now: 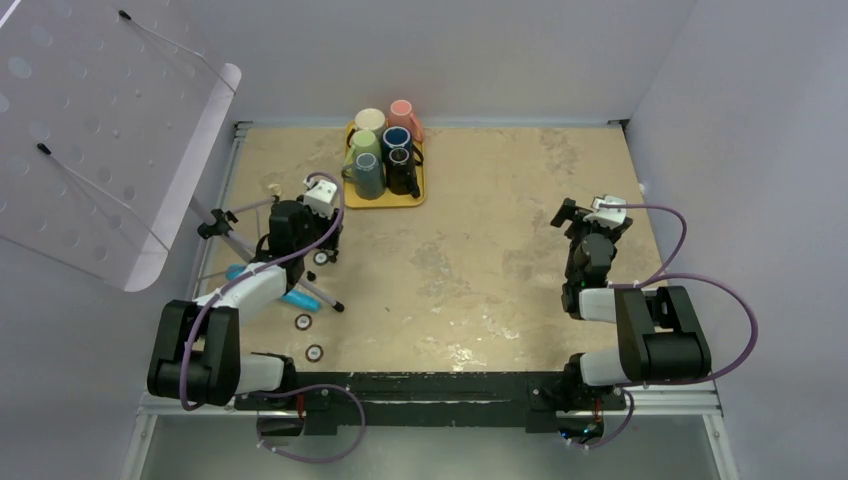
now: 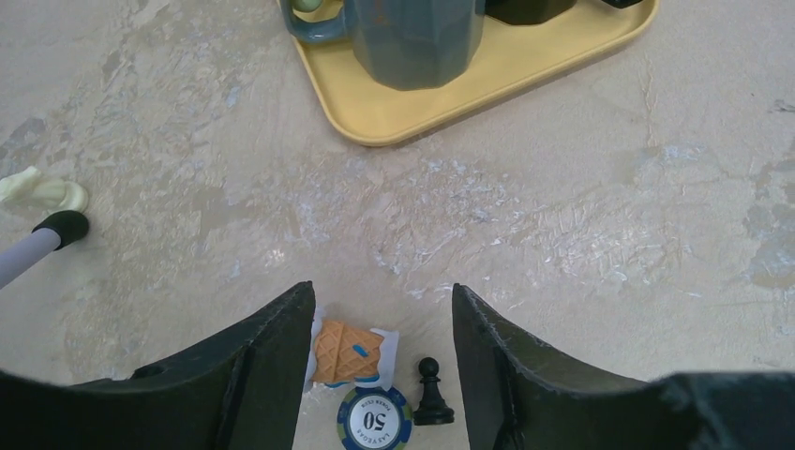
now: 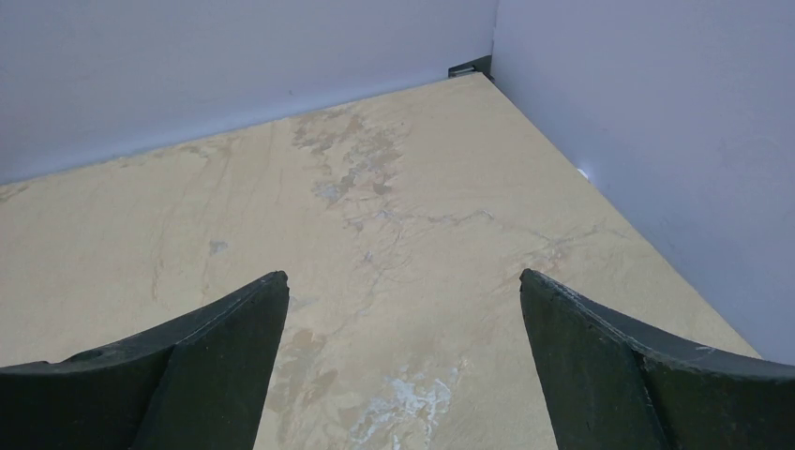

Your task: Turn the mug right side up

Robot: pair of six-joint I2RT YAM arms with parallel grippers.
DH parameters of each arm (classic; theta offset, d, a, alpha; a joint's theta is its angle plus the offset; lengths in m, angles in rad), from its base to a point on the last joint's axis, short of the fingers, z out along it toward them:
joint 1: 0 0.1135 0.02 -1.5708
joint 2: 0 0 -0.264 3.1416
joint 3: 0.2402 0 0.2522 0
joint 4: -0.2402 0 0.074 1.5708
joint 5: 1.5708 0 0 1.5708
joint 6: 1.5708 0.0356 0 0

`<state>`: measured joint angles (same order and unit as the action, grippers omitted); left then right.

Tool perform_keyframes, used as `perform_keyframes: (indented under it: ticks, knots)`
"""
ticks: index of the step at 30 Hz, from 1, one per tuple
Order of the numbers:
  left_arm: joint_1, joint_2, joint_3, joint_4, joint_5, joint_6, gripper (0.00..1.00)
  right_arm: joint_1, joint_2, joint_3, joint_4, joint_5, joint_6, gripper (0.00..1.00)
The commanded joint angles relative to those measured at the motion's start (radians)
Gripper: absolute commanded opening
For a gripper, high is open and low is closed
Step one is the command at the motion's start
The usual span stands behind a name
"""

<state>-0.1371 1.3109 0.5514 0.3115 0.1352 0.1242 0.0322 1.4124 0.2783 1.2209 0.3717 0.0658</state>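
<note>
The grey-blue mug (image 2: 412,42) was seen on the near-left corner of a yellow tray (image 2: 394,117), which was set at about 12 o'clock on the table (image 2: 581,234). Its walls were faceted, and its handle was turned toward 9 o'clock. From above, its upper face was read as a closed disc of the wall colour, though this could not be told for certain. The left gripper (image 2: 380,309) was held at 7 o'clock from the tray, partly open and with nothing gripped; a poker chip (image 2: 375,419), a black pawn (image 2: 430,380) and a waffle-patterned piece (image 2: 345,352) were framed between its fingers. The right gripper (image 3: 403,291) was held wide open and empty at 3 o'clock.
</note>
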Motion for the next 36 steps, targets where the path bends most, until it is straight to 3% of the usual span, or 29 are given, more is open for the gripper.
perform_keyframes:
  ticks: [1,4,10,15,20,27,31,36]
  knots:
    - [0.007,-0.015,0.077,-0.053,0.081,0.058,0.59,0.001,-0.017,0.005,0.067,0.001,-0.016,0.97]
    - [0.007,-0.019,0.172,-0.210,0.163,0.164,0.60,0.002,-0.023,0.004,0.070,-0.002,-0.019,0.97]
    - [0.007,0.054,0.440,-0.530,0.212,0.214,0.62,0.006,-0.224,0.062,-0.218,-0.066,-0.024,0.98]
    - [0.007,0.220,0.703,-0.718,0.210,0.205,0.64,0.008,-0.384,0.102,-0.355,-0.307,0.034,0.98]
    - [0.003,0.390,0.897,-0.749,0.176,0.245,0.56,0.011,-0.403,0.118,-0.349,-0.457,0.063,0.98]
    - [-0.016,0.592,1.090,-0.836,0.069,0.508,0.50,0.011,-0.358,0.121,-0.343,-0.498,0.072,0.98]
    - [-0.010,0.661,1.151,-0.831,0.001,0.590,0.49,0.012,-0.361,0.117,-0.340,-0.517,0.078,0.98]
    - [-0.011,0.734,1.243,-0.849,0.035,0.618,0.51,0.012,-0.343,0.116,-0.330,-0.530,0.071,0.98]
